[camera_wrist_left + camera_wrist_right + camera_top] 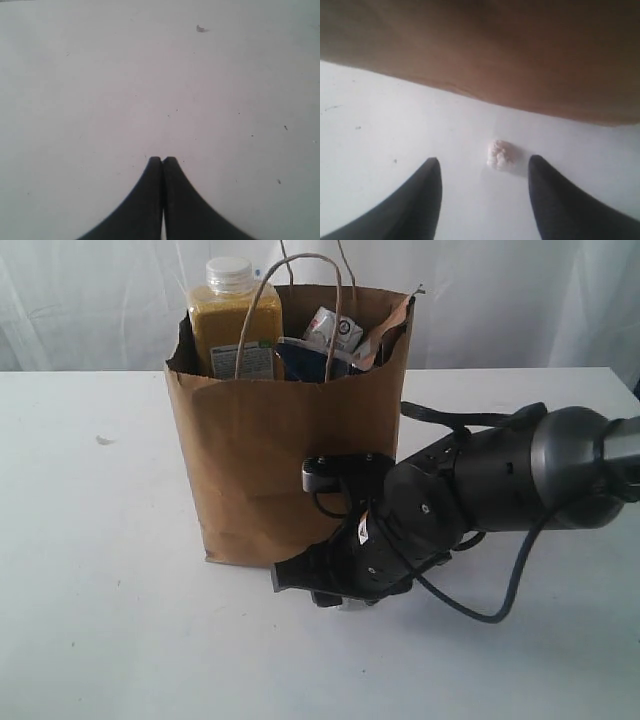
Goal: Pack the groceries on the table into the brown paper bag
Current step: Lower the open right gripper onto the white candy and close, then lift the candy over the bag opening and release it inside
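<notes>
Brown bag [260, 460] upright on table [90, 590], bottle [232, 325] + carton [335, 332] inside. R gripper [485, 160] low by bag base, released, jaws apart w/ white lump [500, 155] between tips, ungripped. L gripper [162, 159] clenched over table.

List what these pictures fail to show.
- Exterior view: the wall of the tall brown paper bag hides everything packed below its rim.
- Exterior view: label on the white-capped yellow-grain bottle, too small to read.
- Exterior view: part of the bag's base is hidden behind the right gripper.
- Right wrist view: the tiny white lump is blurred; material unclear.
- Exterior view: the left gripper is out of frame.
</notes>
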